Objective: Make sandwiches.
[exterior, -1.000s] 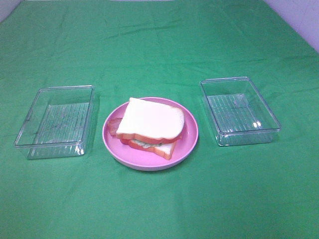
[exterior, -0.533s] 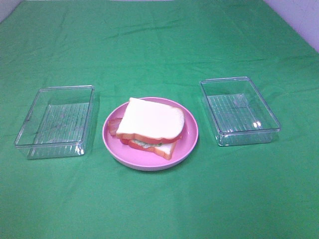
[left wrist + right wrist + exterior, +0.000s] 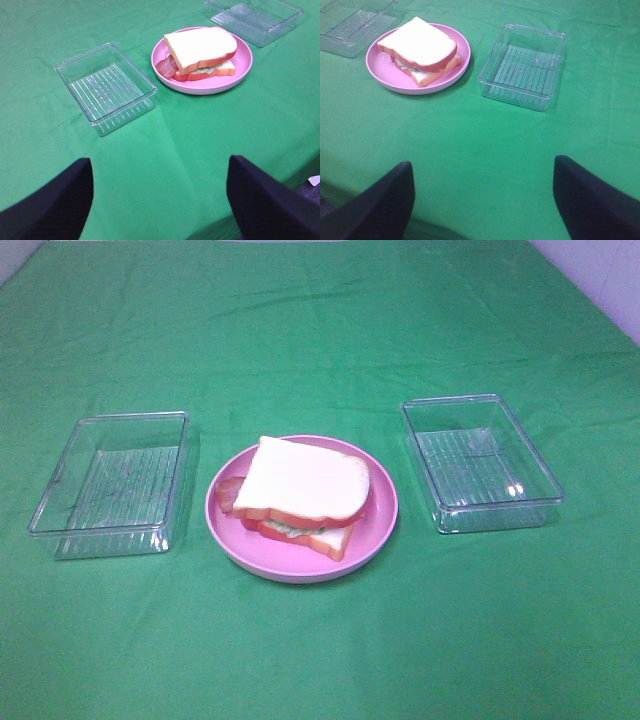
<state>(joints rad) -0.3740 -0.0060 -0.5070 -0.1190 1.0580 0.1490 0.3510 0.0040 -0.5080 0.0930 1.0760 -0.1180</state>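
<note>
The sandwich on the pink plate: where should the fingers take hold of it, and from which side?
Probably grip the whole sandwich across its stack, one finger on each long crust edge, coming from above. The top slice lies flat and slightly offset over the bottom slice, and bacon pokes out on the left, so closing on the crust edges should hold the layers together. The pink plate has a low rim, leaving room.

- Sandwich (image 3: pixel 300 498): two white bread slices with orange-brown crust, stacked flat on the pink plate (image 3: pixel 385 510).
- Filling: pale green lettuce; bacon strip (image 3: pixel 229 493) protruding from one side.
</note>
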